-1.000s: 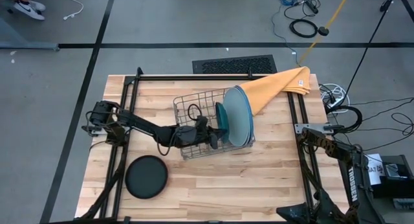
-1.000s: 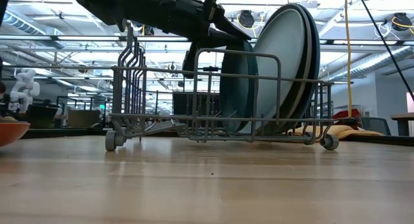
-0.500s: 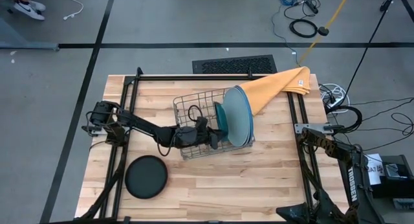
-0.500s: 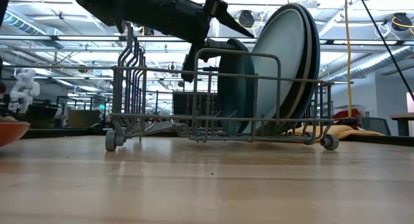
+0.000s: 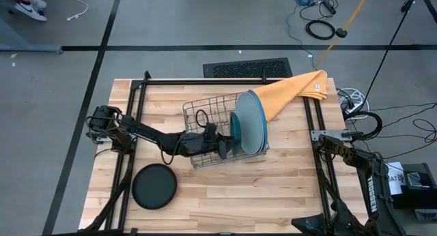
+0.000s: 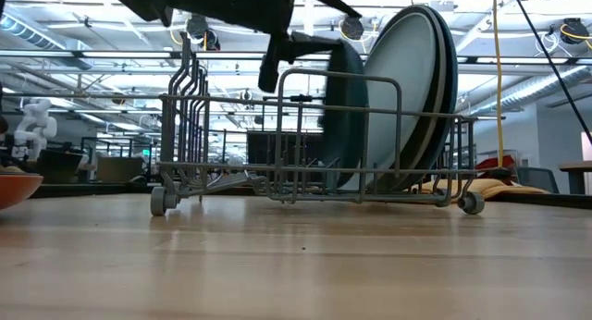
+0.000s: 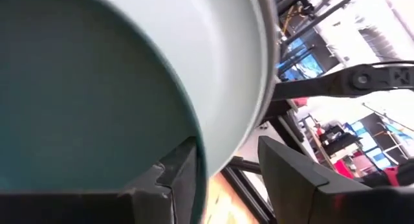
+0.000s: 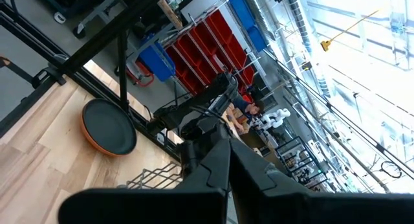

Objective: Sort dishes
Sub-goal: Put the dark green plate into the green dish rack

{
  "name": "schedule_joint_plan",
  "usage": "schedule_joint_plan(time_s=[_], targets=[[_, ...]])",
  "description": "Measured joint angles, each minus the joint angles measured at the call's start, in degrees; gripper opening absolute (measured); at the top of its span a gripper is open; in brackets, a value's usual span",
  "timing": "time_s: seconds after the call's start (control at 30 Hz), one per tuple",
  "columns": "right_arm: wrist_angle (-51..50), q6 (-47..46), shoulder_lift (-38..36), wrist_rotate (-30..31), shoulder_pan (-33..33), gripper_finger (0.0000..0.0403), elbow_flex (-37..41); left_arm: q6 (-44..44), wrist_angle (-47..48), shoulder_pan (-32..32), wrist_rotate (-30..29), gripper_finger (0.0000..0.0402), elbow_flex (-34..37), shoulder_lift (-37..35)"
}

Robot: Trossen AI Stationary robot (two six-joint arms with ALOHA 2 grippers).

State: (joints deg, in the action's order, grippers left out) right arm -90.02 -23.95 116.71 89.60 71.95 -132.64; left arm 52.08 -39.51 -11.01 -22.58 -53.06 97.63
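A wire dish rack (image 5: pixel 205 127) stands mid-table. The large plates (image 5: pixel 251 123) stand on edge at its right end, tilted. The dark teal plate (image 5: pixel 234 129) stands on edge in the rack (image 6: pixel 370 135) and leans on them (image 6: pixel 347 116). My left gripper (image 5: pixel 223 146) is open above the rack, its fingers on either side of the teal plate's upper rim (image 7: pixel 202 153). The black plate (image 5: pixel 154 186) lies flat on the table at the near left. My right gripper (image 8: pixel 228 153) is shut and waits at the table's right edge (image 5: pixel 326 136). My left gripper's fingers stand astride the dark teal plate's upper rim (image 7: pixel 202 153), coming from the table's left. One finger (image 7: pixel 174 175) lies close against the plate's teal face and the other (image 7: pixel 284 166) stands apart from it. I cannot tell whether the near finger touches the plate.
A yellow-orange cloth (image 5: pixel 293 91) lies at the far right, its end by the rack. Black frame rails run along the table's left (image 5: pixel 123 161) and right (image 5: pixel 321 181) sides. Bare wood shows at the near middle (image 5: pixel 239 195).
My left gripper has risen and drawn back a little toward the table's left edge. The dark teal plate has tipped toward the right, its top now against the large plates, its lower edge still in the rack.
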Motion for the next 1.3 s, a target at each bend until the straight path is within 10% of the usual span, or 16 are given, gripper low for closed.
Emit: schedule_joint_plan(time_s=[1.1, 1.3], targets=[[0.0, 0.0, 0.0, -0.1, 0.0, 0.0, 0.0, -1.7, 2.8, -0.5, -1.8, 0.0175, -2.0, -0.1], [0.0, 0.0, 0.0, -0.1, 0.0, 0.0, 0.0, -2.0, 15.4, -0.6, -5.5, 0.0211, -6.3, 0.0]])
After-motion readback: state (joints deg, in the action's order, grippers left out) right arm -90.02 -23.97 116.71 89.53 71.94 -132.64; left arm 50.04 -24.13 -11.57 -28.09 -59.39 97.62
